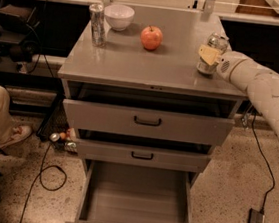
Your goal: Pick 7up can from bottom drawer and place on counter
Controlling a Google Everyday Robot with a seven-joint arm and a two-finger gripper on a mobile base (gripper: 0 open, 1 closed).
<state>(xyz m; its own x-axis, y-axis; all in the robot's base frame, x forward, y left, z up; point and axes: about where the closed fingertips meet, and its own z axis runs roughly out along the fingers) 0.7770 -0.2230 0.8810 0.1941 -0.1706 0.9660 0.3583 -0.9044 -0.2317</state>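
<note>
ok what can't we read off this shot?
Camera view:
- 7up can: markings covered by the gripper, which is on it at the right side of the counter. Whether its base touches the counter is unclear.
- Bottom drawer: front cut off by the picture's lower edge.
- Top drawer: inside dark under the counter.
</note>
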